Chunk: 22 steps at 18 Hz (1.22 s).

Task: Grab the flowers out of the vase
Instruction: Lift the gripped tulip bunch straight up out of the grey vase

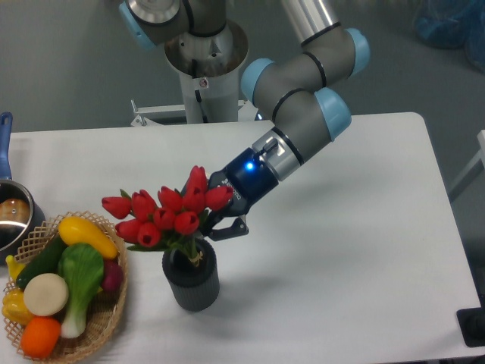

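The flowers (170, 212), a bunch of red closed tulip buds with green leaves, stand in the vase (192, 282), a dark grey ribbed cylinder on the white tabletop (341, 250), near its front edge and left of the middle. The buds spread out above the vase mouth, leaning mostly to the left.

The arm (303, 91) reaches down from the back of the table, with grey links and light blue joint caps. A blue light glows on the dark wrist piece behind the gripper (220, 224). The gripper sits just right of the bunch, at the height of the upper stems, and touches or nearly touches the rightmost buds. Its dark fingers (227, 230) are partly hidden behind buds and leaves, so I cannot tell whether they are spread or clamped on the stems.

At the front left corner of the tabletop lies a wicker basket (106, 318) filled with toy vegetables and fruit: a yellow squash (87, 235), a green leafy piece with a white stalk (79, 277), an orange (39, 337), a round cream-coloured slice (45, 294) and a dark green one (42, 262). Behind the basket, at the left edge, part of a steel pot (11, 216) with a blue handle (4, 144) shows.

A small red and white sticker (202, 82) is on the arm's base column; its writing is too small to read. The dark gripper body bears the brand name Robotiq; no other lettering or brand can be made out.
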{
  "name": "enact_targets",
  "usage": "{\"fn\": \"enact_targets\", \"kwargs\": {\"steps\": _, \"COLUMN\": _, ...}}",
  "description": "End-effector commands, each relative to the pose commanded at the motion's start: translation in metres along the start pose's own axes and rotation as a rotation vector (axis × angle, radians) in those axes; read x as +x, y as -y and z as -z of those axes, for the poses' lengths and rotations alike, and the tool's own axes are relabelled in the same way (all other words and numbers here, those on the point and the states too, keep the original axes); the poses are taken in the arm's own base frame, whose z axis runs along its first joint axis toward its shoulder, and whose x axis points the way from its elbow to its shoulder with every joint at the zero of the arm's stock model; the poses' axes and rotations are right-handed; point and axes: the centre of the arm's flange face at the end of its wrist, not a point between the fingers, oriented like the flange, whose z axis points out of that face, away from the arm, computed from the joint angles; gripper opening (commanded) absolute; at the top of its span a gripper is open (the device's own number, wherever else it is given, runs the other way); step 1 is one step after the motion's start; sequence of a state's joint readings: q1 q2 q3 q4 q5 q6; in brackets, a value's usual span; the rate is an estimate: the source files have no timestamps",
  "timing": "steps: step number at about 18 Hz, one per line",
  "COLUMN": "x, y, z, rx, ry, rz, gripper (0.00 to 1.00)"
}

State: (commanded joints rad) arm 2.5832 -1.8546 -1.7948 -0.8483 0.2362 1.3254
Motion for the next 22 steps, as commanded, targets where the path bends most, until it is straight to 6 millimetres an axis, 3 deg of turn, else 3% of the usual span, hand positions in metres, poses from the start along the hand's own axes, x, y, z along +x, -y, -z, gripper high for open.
{"fn": "enact_targets", "kwargs": {"steps": 7, "x": 0.007, "y": 0.025, "z": 0.006, "rx": 0.051, "ry": -0.003, "rz": -0.028, "gripper": 0.10}}
{"fn": "enact_targets", "kwargs": {"steps": 15, "x": 0.005, "y": 0.039, "z": 0.016, "rx": 0.085, "ry": 0.003, "rz": -0.009, "gripper": 0.10}}
{"fn": "enact_targets", "kwargs": {"steps": 22, "x": 0.021, "y": 0.085, "z": 0.031, "rx": 0.085, "ry": 0.020, "rz": 0.088, "gripper": 0.10}}
